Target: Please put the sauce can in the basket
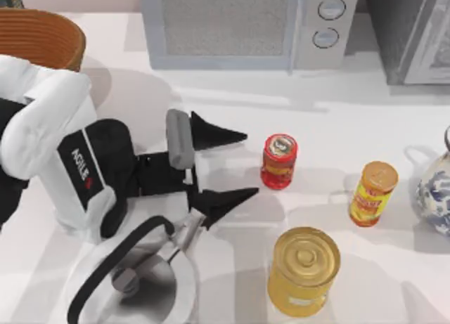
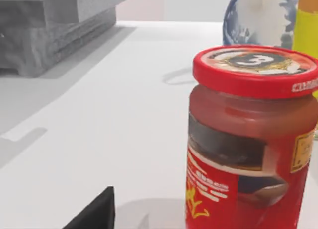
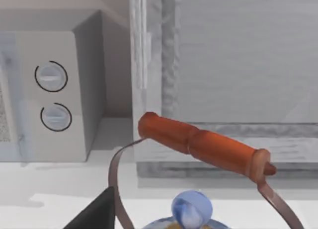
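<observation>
- Red sauce can [image 1: 279, 161]: upright on the white table [image 1: 351, 113], near the middle, with a red lid and a yellow-marked label. It stands just beyond the tips of the left gripper [image 1: 242, 166], roughly in line with the gap between the fingers and not touching either; the left wrist view shows it [image 2: 251, 139] close up, free of any pad.
- Left gripper: reaching in from the table's left, its two black fingers [image 1: 218, 134] spread wide apart, holding nothing.
- Basket [image 1: 39, 37]: orange-brown wicker, at the far left corner of the table, well apart from the can and behind the left arm.
- Slim can [image 1: 373, 193]: orange-yellow, upright, to the right of the sauce can.
- Gold can [image 1: 303, 270]: large, upright, at the near edge, apart from the sauce can.
- Kettle [image 1: 140, 282]: silver with a black handle, near edge, under the left arm.
- Teapot [image 1: 436, 190]: blue-and-white, right edge; the right wrist view shows its orange handle [image 3: 203, 144].
- Microwave [image 1: 246, 25]: grey, at the back.
- Right gripper: one dark fingertip [image 3: 97, 211] in its wrist view; cannot tell how the fingers stand.
</observation>
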Tool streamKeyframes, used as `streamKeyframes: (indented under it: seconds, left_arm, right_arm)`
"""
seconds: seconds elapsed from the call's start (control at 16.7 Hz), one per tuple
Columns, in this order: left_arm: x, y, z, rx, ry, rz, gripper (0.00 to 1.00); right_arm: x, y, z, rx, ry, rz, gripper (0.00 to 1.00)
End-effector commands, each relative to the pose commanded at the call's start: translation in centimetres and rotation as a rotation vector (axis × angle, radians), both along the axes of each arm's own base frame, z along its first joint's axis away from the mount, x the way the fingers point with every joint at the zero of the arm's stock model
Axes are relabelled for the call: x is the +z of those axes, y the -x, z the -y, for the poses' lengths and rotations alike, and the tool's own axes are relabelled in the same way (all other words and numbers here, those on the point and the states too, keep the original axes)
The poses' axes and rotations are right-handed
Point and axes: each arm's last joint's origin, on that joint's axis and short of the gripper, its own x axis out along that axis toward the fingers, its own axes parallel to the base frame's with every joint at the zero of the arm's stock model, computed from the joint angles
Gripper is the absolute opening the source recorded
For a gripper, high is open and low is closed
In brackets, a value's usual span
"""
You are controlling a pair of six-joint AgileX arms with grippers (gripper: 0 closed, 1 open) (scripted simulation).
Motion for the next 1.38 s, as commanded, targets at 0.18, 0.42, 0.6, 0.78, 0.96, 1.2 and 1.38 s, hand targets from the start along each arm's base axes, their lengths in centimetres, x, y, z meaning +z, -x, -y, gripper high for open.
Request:
streamKeyframes:
  seconds: [0.18,0.42,0.6,0.78,0.96,1.2,1.38]
  left_arm:
    - [0.1,-0.9,0.7,-0.005,0.002,0.003,1.0]
    - [0.3,-2.0,3.6,-0.004,0.006,0.004,1.0]
    - [0.2,-1.5,6.2,-0.006,0.005,0.006,1.0]
    - [0.0,-0.8,7.1,-0.006,0.001,0.003,1.0]
    - [0.0,-0.8,7.1,-0.006,0.001,0.003,1.0]
    - [0.0,-0.8,7.1,-0.006,0.001,0.003,0.7]
    - [0.0,-0.8,7.1,-0.006,0.001,0.003,0.47]
  right_arm:
    - [0.0,0.0,0.0,0.0,0.0,0.0,1.0]
    - [0.0,0.0,0.0,0.0,0.0,0.0,1.0]
    - [0.0,0.0,0.0,0.0,0.0,0.0,1.0]
    - [0.0,0.0,0.0,0.0,0.0,0.0,1.0]
    - [0.0,0.0,0.0,0.0,0.0,0.0,1.0]
    - [0.0,0.0,0.0,0.0,0.0,0.0,1.0]
    - [0.0,0.0,0.0,0.0,0.0,0.0,1.0]
